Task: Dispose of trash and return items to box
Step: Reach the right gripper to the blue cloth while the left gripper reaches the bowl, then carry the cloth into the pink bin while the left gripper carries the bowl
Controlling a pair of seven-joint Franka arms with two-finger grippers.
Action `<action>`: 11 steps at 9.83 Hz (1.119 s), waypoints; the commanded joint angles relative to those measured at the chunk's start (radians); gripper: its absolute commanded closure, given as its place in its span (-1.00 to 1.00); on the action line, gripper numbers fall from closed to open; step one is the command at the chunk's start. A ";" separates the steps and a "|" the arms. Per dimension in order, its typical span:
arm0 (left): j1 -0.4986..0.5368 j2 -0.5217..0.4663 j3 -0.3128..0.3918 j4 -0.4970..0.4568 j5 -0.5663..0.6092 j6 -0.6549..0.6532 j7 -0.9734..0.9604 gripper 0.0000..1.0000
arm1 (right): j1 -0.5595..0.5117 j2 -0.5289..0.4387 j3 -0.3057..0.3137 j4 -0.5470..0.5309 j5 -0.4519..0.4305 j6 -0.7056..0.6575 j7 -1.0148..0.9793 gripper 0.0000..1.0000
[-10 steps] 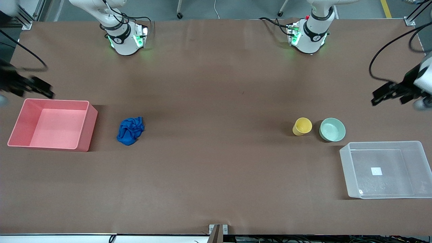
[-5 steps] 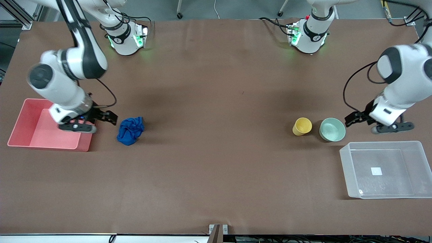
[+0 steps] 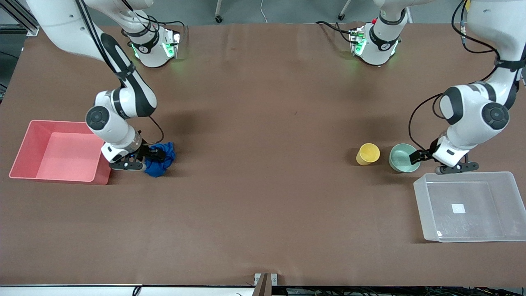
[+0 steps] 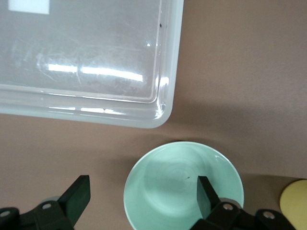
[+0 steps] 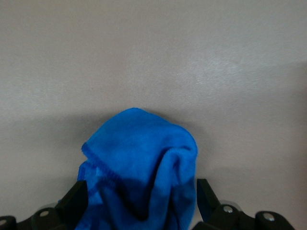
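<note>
From the front view you get the whole layout: the brown tabletop (image 3: pixel 263 197) carries the pink bin (image 3: pixel 24 164) at the right arm's end, with the blue cloth wad (image 3: pixel 163 160) just beside it, and the clear box (image 3: pixel 423 205) at the left arm's end, nearer to the camera than the yellow cup (image 3: pixel 368 153) and the mint-green bowl (image 3: pixel 400 158), which stand side by side. Your right claw (image 3: pixel 152 158) sits low at the cloth, and your left claw (image 3: pixel 419 158) is still some way above the bowl's rim on the side toward the box; its fingers there are too small to read. Along the top edge you see grey floor, chair casters and the two arm bases lit green. Your left wrist view settles what the front one cannot: the left claw (image 4: pixel 144 196) is spread wide, one fingertip over the bowl's (image 4: pixel 177 177) inside and the other outside the rim, with the box's (image 4: pixel 163 96) corner close by and the cup (image 4: pixel 295 203) cut off at the edge. Your right wrist view shows the right claw (image 5: pixel 141 196) wide, both fingers flanking the cloth (image 5: pixel 144 167), whose lower folds run out of the picture.
</note>
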 commanded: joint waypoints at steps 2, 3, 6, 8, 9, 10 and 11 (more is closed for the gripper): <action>0.002 0.048 -0.002 -0.058 0.018 0.086 0.003 -0.75 | 0.004 0.025 0.003 -0.027 -0.013 0.069 0.028 0.29; 0.002 0.060 -0.002 -0.057 0.018 0.086 0.003 -0.18 | 0.002 0.022 0.003 -0.025 -0.013 0.057 0.034 0.81; 0.002 0.074 -0.002 -0.057 0.018 0.086 0.003 0.92 | -0.005 -0.032 0.010 0.056 -0.008 -0.160 0.080 0.99; 0.002 0.063 -0.002 -0.055 0.018 0.083 0.004 1.00 | -0.024 -0.093 0.009 0.200 -0.003 -0.438 0.071 0.99; 0.000 0.054 -0.002 -0.054 0.018 0.080 0.004 1.00 | -0.033 -0.130 -0.002 0.272 -0.003 -0.553 0.036 0.99; 0.000 0.042 -0.005 -0.051 0.020 0.074 0.004 1.00 | -0.054 -0.164 -0.040 0.333 -0.003 -0.653 -0.064 0.99; 0.000 0.024 -0.006 -0.047 0.018 0.069 0.007 1.00 | -0.054 -0.175 -0.130 0.361 -0.003 -0.682 -0.219 0.99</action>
